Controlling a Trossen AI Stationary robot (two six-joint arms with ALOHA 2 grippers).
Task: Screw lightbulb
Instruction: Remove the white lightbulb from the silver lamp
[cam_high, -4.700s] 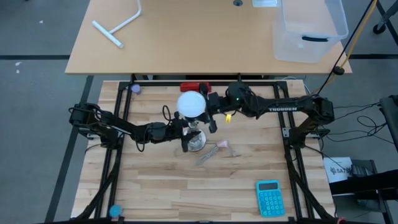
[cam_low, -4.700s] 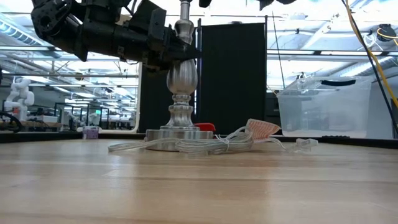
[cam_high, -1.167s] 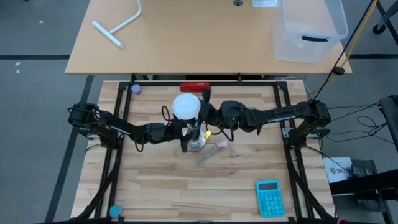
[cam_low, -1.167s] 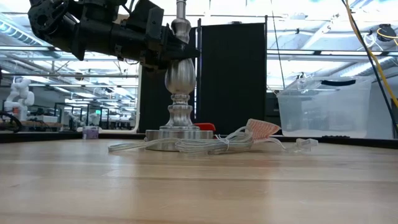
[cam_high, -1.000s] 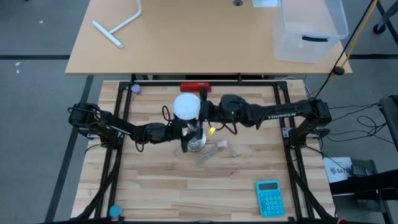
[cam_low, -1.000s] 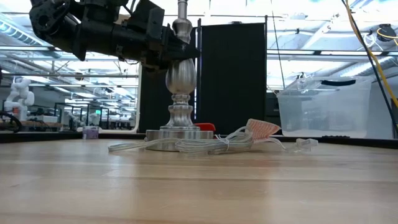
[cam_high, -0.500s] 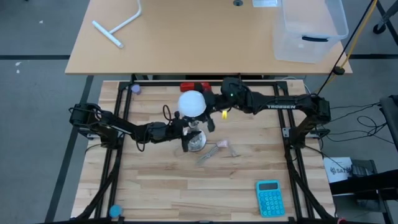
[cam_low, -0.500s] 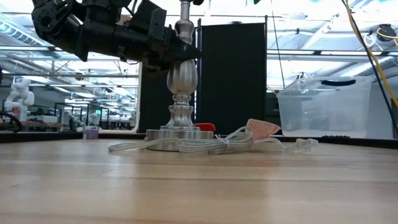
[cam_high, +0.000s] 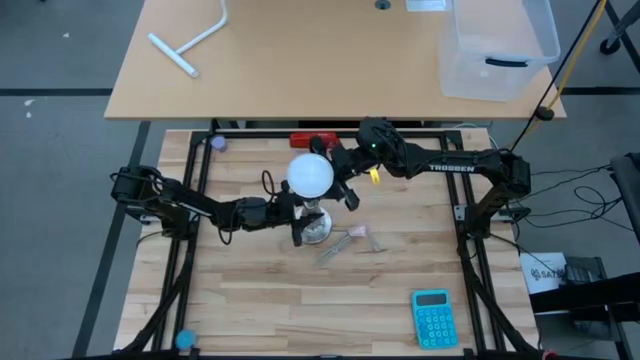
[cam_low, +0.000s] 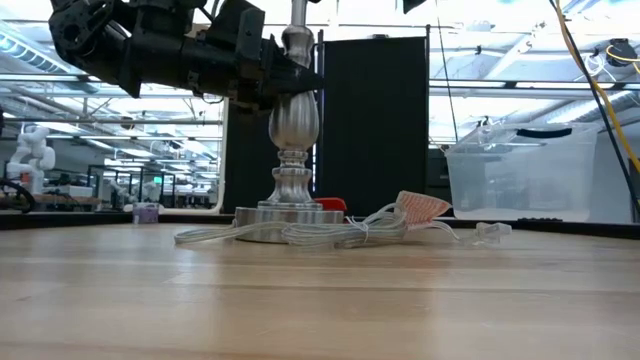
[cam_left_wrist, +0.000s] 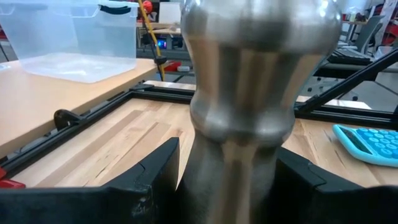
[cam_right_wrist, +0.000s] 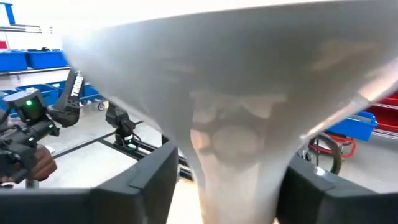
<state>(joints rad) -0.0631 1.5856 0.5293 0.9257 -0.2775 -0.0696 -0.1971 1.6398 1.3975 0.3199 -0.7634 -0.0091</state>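
Observation:
The white lightbulb (cam_high: 309, 174) stands over the top of the silver lamp stand (cam_low: 291, 130). Where its base meets the stand is hidden under its dome. In the right wrist view its tapering neck (cam_right_wrist: 239, 143) fills the picture. My right gripper (cam_high: 335, 175) comes level from the table's right. It is open, with one finger on either side of the neck and a gap showing beside one finger (cam_right_wrist: 149, 183). My left gripper (cam_high: 297, 215) reaches in level from the left and is shut on the stand's stem. The stand's round foot (cam_low: 288, 217) rests on the table. My left gripper pinches the lamp stand's bulging silver stem (cam_left_wrist: 236, 124) between its two fingers (cam_left_wrist: 146, 183), at about mid-height. The fingers come level from the table's left and lie across the upright stem. The stand is upright, with its round foot on the table.
A clear cord (cam_high: 335, 247) and a small pink piece (cam_high: 358, 232) lie right of the stand's foot. A red object (cam_high: 312, 140) lies at the far edge, and a teal calculator (cam_high: 433, 318) lies near right. A clear bin (cam_high: 498, 45) stands on the table beyond.
My right gripper has swung around the bulb, its hand going toward the table's far edge and its wrist turning. The bulb's head has shifted slightly toward the table's near edge. My left gripper and the stand have kept still.

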